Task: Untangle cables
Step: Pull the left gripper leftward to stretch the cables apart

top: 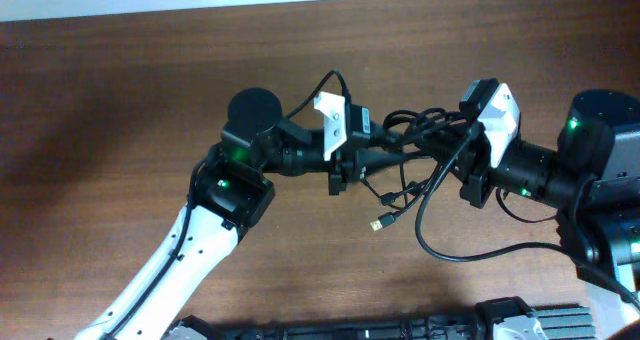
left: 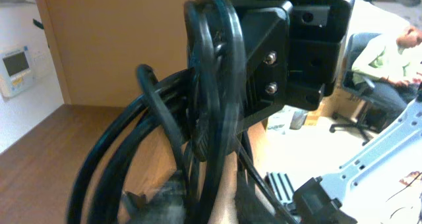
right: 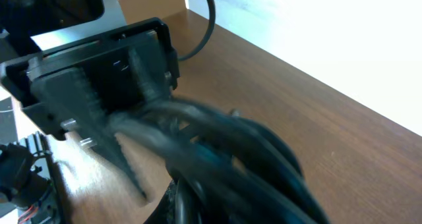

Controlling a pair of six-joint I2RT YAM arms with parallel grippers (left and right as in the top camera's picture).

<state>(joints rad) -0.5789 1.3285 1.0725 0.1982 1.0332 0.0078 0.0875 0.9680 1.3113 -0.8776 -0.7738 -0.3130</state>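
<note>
My left end effector (top: pixel 362 158) is still closing on the cables (top: pixel 415 125). In the left wrist view, several black cords run in front of my right end effector, and both left fingers show blurred at the bottom. My right end effector (top: pixel 462 138) is pressed together on the same bundle; its wrist view is blurred, but cords run out from between the jaws.

The tangle hangs between my two end effectors, held off the table (top: pixel 120 100), with its long axis running from one to the other. Both arms are about equally near to it. Looser strands drop from the bundle toward the near edge: a short one ends in a gold-tipped plug (top: pixel 378 223), and a long loop (top: pixel 440 252) sags under my right wrist.

I judge that pulling straight apart along that axis would tighten the knot, so one grip should work a single strand sideways.

The table is dark brown wood. Beyond it, a person (left: pixel 395 53) sits in an office chair.
</note>
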